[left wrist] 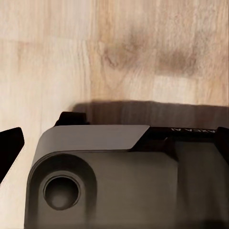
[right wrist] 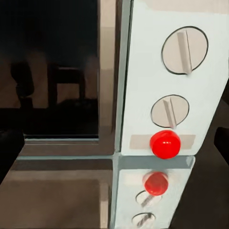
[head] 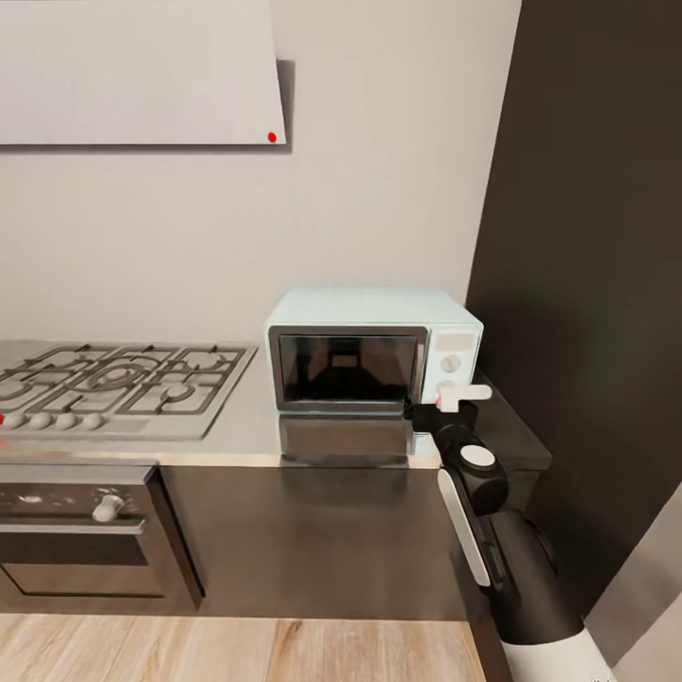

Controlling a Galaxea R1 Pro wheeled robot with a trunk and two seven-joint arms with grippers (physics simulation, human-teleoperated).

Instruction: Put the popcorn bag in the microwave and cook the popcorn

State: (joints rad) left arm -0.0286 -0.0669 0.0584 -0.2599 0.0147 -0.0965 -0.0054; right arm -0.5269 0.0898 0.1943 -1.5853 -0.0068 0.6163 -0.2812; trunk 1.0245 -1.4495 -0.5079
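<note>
The microwave (head: pixel 371 349), a pale mint-blue box, stands on a grey reflective worktop (head: pixel 242 431) with its dark glass door shut. My right gripper (head: pixel 460 398) hovers open just in front of the white control panel (right wrist: pixel 167 81). Two round dials and a red button (right wrist: pixel 165 143) lie straight ahead between the dark fingertips (right wrist: pixel 9 152). The popcorn bag is out of view. In the left wrist view two dark fingers (left wrist: pixel 9 149) of the left gripper sit at the picture's side edges, over the wooden floor and the robot's grey base (left wrist: pixel 100 181).
A gas hob (head: pixel 114 384) lies left of the microwave, with a steel oven (head: pixel 80 530) below it and a white hood (head: pixel 137 71) above. A tall dark panel (head: pixel 587 284) stands close on the microwave's right. Glossy brownish-grey cabinet fronts (head: pixel 303 540) face me.
</note>
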